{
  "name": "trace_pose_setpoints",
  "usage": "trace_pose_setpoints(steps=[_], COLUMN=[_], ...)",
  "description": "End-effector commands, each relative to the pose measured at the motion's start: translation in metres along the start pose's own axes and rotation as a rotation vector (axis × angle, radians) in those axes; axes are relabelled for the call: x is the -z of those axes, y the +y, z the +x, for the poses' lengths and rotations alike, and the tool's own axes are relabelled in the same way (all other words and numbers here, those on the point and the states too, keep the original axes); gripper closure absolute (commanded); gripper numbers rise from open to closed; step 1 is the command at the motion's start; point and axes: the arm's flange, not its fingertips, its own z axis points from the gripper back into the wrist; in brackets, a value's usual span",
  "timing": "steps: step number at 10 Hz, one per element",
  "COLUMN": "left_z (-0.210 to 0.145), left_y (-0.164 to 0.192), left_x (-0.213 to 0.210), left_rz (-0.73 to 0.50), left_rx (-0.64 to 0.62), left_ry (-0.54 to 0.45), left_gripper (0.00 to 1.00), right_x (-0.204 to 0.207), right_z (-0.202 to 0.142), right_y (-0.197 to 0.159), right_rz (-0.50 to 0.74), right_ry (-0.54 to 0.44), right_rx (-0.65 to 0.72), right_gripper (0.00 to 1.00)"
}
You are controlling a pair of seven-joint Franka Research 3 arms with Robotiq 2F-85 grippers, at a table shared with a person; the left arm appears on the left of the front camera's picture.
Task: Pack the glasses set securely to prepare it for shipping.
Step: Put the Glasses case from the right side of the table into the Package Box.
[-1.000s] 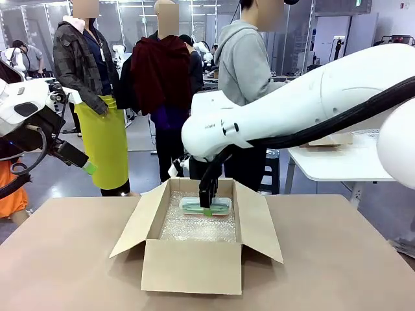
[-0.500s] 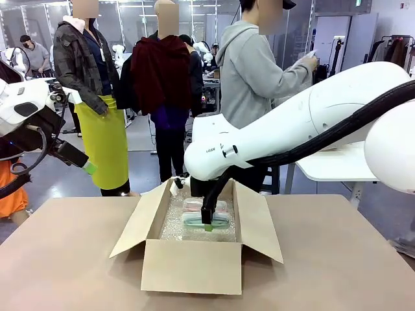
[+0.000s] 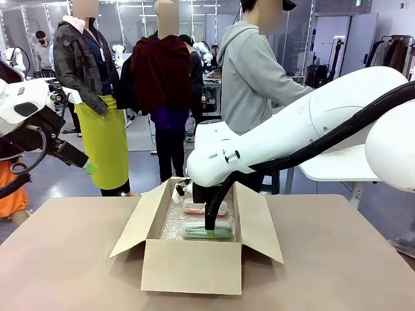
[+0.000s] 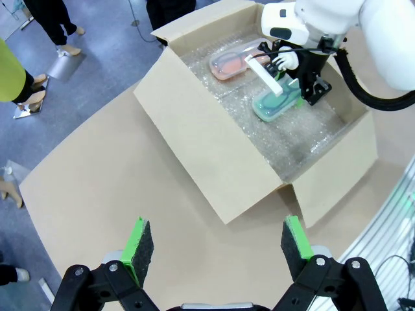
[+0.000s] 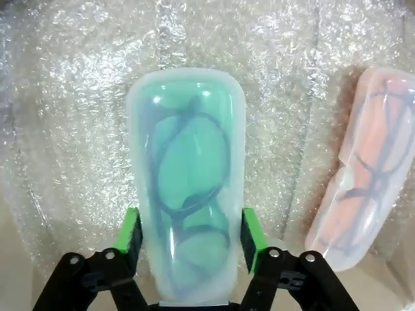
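The mint green glasses case [image 5: 185, 168] lies on bubble wrap inside the open cardboard box [image 3: 191, 265], with dark glasses showing through it. My right gripper [image 5: 188, 230] reaches down into the box and its green pads [image 5: 131, 236] hug the case's two long sides with no gap to see. The pale pink case [image 5: 366, 168] lies beside it, toward the box's far wall [image 3: 194, 207]. My left gripper [image 4: 217, 243] hangs open and empty high over the table's left side, looking down on the box [image 4: 214, 149] and the mint case [image 4: 275, 103].
The box flaps [image 3: 133, 223] stand spread to both sides. Bubble wrap [image 5: 71, 97] lines the box floor. A person in a grey hoodie [image 3: 249, 71] stands beyond the table's far edge, with other people farther back. Bare brown table [image 3: 65, 259] surrounds the box.
My right arm has lowered the mint green case from above the box rim down onto the bubble wrap, in front of the pink case. The left arm has not moved.
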Motion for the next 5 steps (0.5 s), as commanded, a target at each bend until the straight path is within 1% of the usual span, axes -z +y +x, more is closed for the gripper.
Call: trace_pose_setpoints(steps=[1,2,3,4,5], left_z=[-0.001,-0.001,-0.001,-0.001,-0.001], left_y=[0.001,0.001,0.001,0.001,0.001], left_x=[-0.002,-0.002,-0.002,-0.002,-0.002], left_rz=[-0.013,-0.013,-0.013,-0.013,-0.013], left_rx=[0.000,0.000,0.000,0.000,0.000], left_ry=[-0.008,-0.008,-0.008,-0.008,-0.008], left_gripper=[0.00,0.00,0.00,0.00,0.00], right_x=[-0.013,-0.016,-0.016,-0.020,-0.017], right_z=[-0.009,-0.011,-0.013,-0.019,-0.002], right_y=[0.012,0.014,0.016,0.017,0.004], right_rz=[-0.021,-0.022,-0.028,0.000,-0.021], right_ry=[-0.034,-0.033,-0.012,0.008,-0.009], right_rx=[-0.026,-0.024,-0.042,-0.060,-0.015], right_gripper=[0.00,0.00,0.00,0.00,0.00])
